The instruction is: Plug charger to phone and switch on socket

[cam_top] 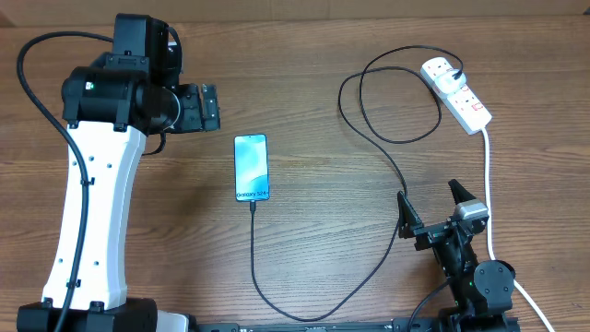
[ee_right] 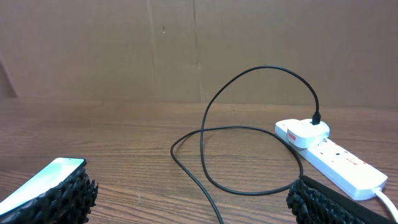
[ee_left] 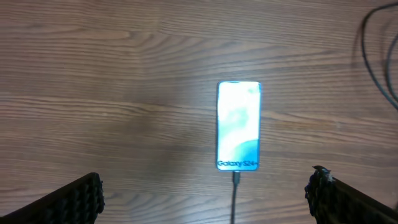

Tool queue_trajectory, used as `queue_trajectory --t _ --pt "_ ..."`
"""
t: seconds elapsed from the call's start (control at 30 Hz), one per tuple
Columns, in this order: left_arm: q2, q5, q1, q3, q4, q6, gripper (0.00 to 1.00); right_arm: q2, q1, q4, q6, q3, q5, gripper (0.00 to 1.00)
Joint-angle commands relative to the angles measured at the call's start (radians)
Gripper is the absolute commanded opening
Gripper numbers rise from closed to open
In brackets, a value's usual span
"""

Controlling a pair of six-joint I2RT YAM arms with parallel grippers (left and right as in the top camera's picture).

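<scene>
- two grippers are showing, both spread: your left gripper (cam_top: pixel 210 106) is hovering over the table (cam_top: pixel 323 101), beyond the far end of the phone (cam_top: pixel 251 168) and to its left, fingers (ee_left: pixel 81 199) standing wide apart and gripping nothing.
- your right gripper (cam_top: pixel 431 205) is sitting near the table's front edge, jaws parted and empty, well apart from the phone.
- the phone is lying flat mid-table, screen up and lit.
- the charger (cam_top: pixel 254 267) is meeting the phone at its "galaxy" end, connector tip touching that edge. its cable is looping past your right gripper to the white plug (cam_top: pixel 440 70).
- that plug is sitting in the end outlet of the socket (cam_top: pixel 466 100), far right. you cannot tell the switch position.
- the thick white cord (cam_top: pixel 487 184) is running from the socket towards the front edge.
</scene>
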Motion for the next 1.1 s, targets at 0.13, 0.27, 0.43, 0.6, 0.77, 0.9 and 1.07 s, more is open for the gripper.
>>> queue_trajectory --t 0.13,0.27,0.43,0.6,0.77,0.9,1.07 --pt "-0.167 -0.015 0.005 -0.105 0.232 0.08 1.0 -0.011 0.007 0.007 -0.005 -0.01 -0.005 1.0" --pt "-0.345 0.025 0.006 -0.327 0.475 0.114 1.0 -0.011 0.007 0.007 -0.004 -0.01 -0.005 1.0" --pt "-0.635 0.098 0.065 -0.707 0.77 0.129 1.0 -0.011 0.007 0.007 -0.005 -0.01 -0.005 1.0" --pt "-0.87 0.127 0.105 -1.006 0.971 0.171 1.0 -0.011 0.007 0.007 -0.005 -0.01 -0.005 1.0" --pt "-1.1 0.125 0.106 -1.279 1.148 0.228 1.0 -0.011 0.007 0.007 -0.005 -0.01 -0.005 1.0" --pt "-1.258 0.103 0.106 -1.457 1.214 0.246 1.0 -0.011 0.007 0.007 -0.005 -0.01 -0.005 1.0" --pt "-1.431 0.052 0.103 -1.621 1.239 0.245 1.0 -0.011 0.007 0.007 -0.004 -0.01 -0.005 1.0"
